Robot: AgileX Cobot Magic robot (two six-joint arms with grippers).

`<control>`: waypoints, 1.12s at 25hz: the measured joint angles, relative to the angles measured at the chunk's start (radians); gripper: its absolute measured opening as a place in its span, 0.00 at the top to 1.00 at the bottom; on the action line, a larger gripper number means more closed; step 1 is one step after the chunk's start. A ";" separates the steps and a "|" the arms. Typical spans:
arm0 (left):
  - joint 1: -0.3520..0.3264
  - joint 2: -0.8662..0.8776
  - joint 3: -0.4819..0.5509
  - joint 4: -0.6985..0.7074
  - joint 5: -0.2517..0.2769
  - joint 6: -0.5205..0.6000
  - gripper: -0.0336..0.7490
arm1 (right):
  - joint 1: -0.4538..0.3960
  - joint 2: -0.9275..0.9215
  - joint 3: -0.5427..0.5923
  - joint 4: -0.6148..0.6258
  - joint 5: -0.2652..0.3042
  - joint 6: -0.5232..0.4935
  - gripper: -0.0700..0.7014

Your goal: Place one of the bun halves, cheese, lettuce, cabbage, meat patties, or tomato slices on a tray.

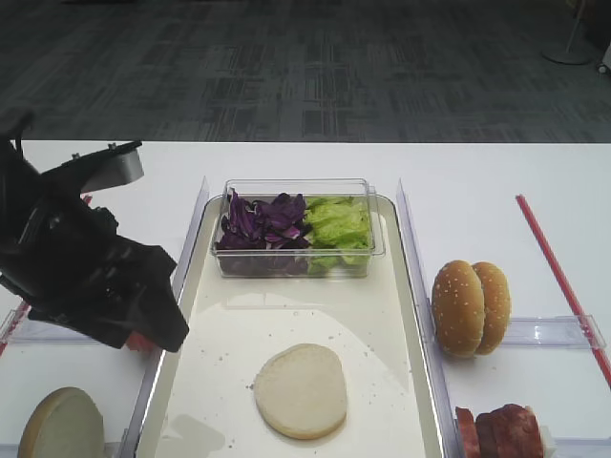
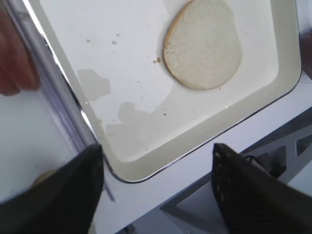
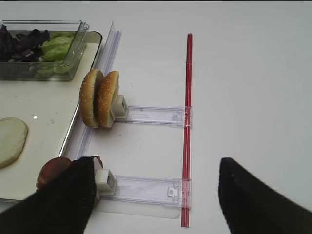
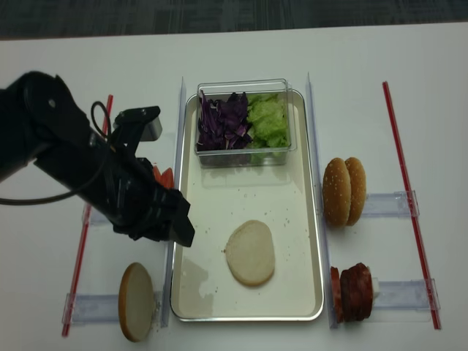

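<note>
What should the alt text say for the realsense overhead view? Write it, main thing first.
A bun half lies cut side up on a tray, with the black left arm's claw over the tray's left edge. A clear box holds purple cabbage and lettuce; sesame buns and meat patties stand in holders to the right.

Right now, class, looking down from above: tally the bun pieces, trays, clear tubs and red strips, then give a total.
Bun pieces: 4
Tray: 1
Clear tub: 1
Red strips: 2
Total: 8
</note>
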 joint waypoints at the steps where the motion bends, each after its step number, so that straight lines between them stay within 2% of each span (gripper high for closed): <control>1: 0.000 0.000 -0.017 0.016 0.010 -0.009 0.40 | 0.000 0.000 0.000 0.000 0.000 0.000 0.20; 9: 0.000 0.000 -0.123 0.194 0.109 -0.137 0.43 | 0.000 0.000 0.000 0.000 0.000 0.000 0.20; 14: 0.000 0.000 -0.172 0.342 0.176 -0.261 0.44 | 0.000 0.000 0.000 0.000 0.000 0.000 0.20; 18: 0.000 0.000 -0.190 0.412 0.187 -0.291 0.44 | 0.000 0.000 0.000 0.000 0.000 0.000 0.20; 28: 0.012 -0.002 -0.194 0.469 0.190 -0.293 0.44 | 0.000 0.000 0.000 0.000 0.000 0.000 0.20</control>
